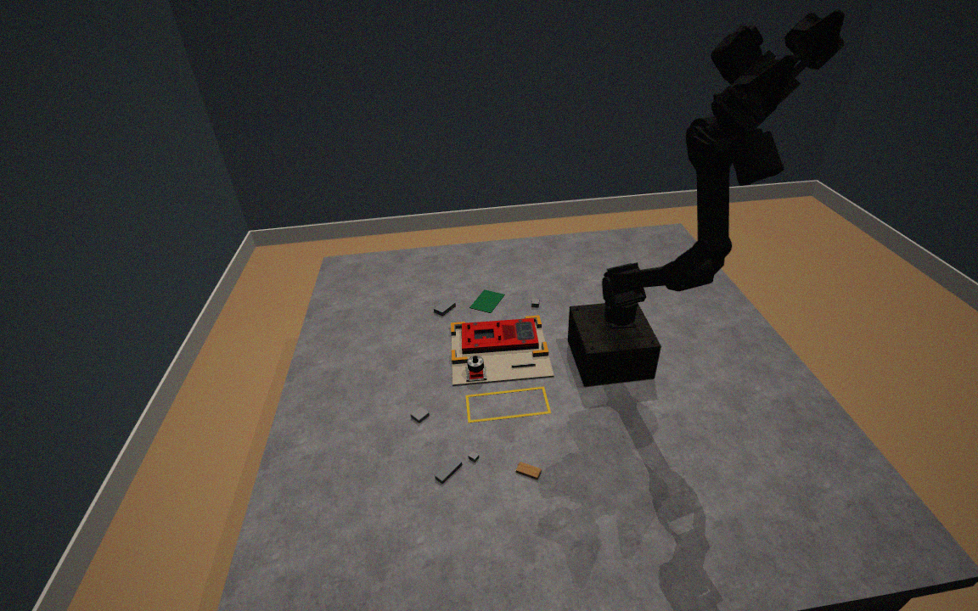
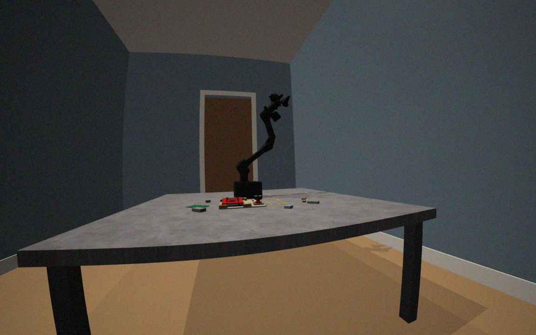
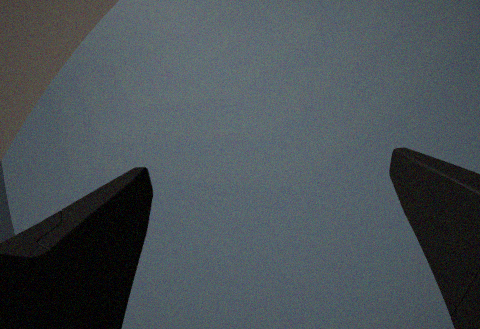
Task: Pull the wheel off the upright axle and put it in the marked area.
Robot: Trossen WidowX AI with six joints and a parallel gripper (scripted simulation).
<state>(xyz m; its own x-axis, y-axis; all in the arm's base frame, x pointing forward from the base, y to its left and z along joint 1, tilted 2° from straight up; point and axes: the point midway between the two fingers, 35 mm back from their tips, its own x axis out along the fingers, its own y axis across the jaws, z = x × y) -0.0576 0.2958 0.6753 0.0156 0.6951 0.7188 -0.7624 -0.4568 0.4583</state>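
The black wheel (image 1: 474, 364) (image 2: 257, 197) with a pale rim sits on the upright axle, above a small red base at the front left corner of the beige board. The marked area, a yellow outline (image 1: 508, 417) (image 2: 279, 204), lies on the table just in front of the board in the top view. My gripper (image 3: 274, 171) is open and empty, its two dark fingers wide apart with only wall showing between them. The arm holds it high above the table, far from the wheel.
A red block (image 1: 499, 334) (image 2: 232, 201) sits between orange corner brackets on the beige board (image 1: 500, 374). A thin black bar (image 1: 523, 366) lies on the board. A green plate (image 1: 487, 300), an orange piece (image 1: 528, 470) and several small grey pieces lie around.
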